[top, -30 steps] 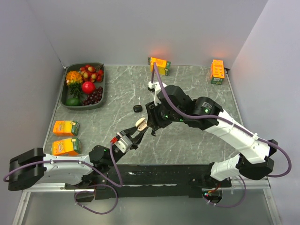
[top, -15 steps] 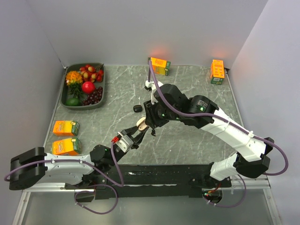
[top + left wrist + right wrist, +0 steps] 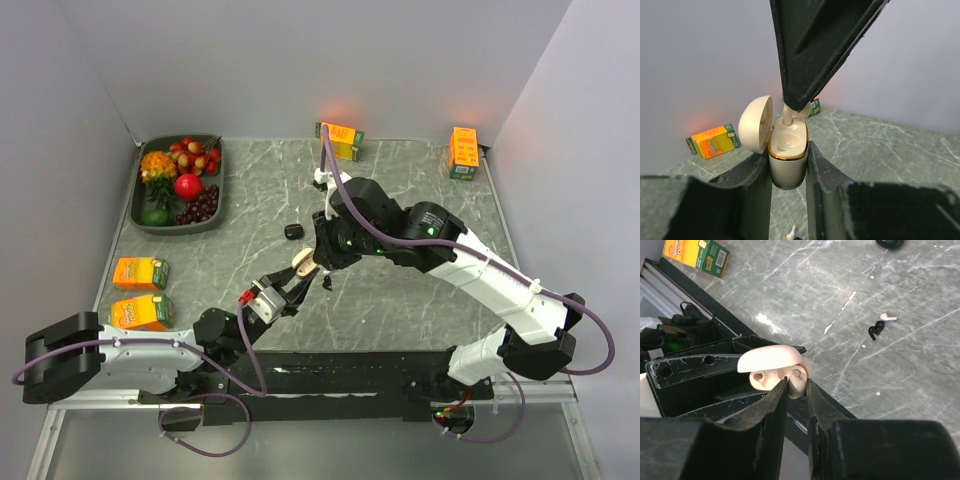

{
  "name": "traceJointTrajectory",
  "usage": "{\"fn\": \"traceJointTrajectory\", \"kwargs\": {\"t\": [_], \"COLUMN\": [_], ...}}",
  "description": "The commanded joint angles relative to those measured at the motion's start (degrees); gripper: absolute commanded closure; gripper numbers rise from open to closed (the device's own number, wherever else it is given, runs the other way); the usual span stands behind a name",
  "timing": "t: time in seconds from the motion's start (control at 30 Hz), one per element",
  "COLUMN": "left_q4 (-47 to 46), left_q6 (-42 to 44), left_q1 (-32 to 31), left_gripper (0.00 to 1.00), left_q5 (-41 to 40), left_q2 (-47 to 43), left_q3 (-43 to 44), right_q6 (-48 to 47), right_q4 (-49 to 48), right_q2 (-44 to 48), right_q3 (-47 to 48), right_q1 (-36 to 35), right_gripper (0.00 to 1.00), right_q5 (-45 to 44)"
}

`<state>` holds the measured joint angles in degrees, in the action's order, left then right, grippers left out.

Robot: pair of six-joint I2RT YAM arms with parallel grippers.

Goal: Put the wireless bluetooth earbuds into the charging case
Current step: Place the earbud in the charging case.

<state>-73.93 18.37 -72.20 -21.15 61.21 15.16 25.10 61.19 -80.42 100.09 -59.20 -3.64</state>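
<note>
Left claw (image 3: 786, 157) clamps open charging case (image 3: 788, 172); right claw (image 3: 796, 389) pinches whitish earbud (image 3: 788, 116) (above it); marble table (image 3: 420, 310), grey walls (image 3: 300, 60)

White shells, black joints on left arm (image 3: 140, 352), right arm (image 3: 495, 280); purple cables (image 3: 327, 158); black tapered fingers (image 3: 765, 416).
</note>
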Motion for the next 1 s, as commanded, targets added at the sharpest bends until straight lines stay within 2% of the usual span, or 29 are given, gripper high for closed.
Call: {"fn": "traceJointTrajectory", "kwargs": {"t": [0.0,0.07,0.1,0.2,0.27,0.77,0.97], "left_q4": [-4.7,-5.1,-5.6,-7.0,-8.3,-15.0,-16.7], "left_q6": [0.8,1.3,1.7,2.6,3.0,6.6,6.8], "left_q1": [-0.1,-0.1,-0.1,-0.2,-0.2,-0.9,-1.1], "left_gripper": [0.99,0.99,0.99,0.99,0.99,0.99,0.99], "left_q5": [-0.8,-1.8,-2.2,-3.6,-4.3,-9.1,-9.4], "left_q2": [0.8,1.1,1.5,2.3,2.8,7.3,7.7], "left_q3": [2.4,2.6,2.7,2.8,2.9,5.0,4.8], "right_q6": [2.6,3.4,3.7,5.1,6.4,18.2,19.1], "right_q4": [-1.0,-0.6,-0.5,-0.1,-0.3,-7.5,-8.0], "right_q2": [-0.6,-0.8,-0.9,-1.2,-1.4,2.4,2.9], "right_q3": [0.9,1.2,1.2,1.5,1.2,-7.0,-7.0], "right_q1": [0.2,0.4,0.3,0.5,0.7,4.0,4.4], "right_gripper": [0.77,0.81,0.87,0.97,1.00,1.00,0.85], "right_q5": [0.1,0.3,0.2,0.3,0.6,9.1,10.1]}}
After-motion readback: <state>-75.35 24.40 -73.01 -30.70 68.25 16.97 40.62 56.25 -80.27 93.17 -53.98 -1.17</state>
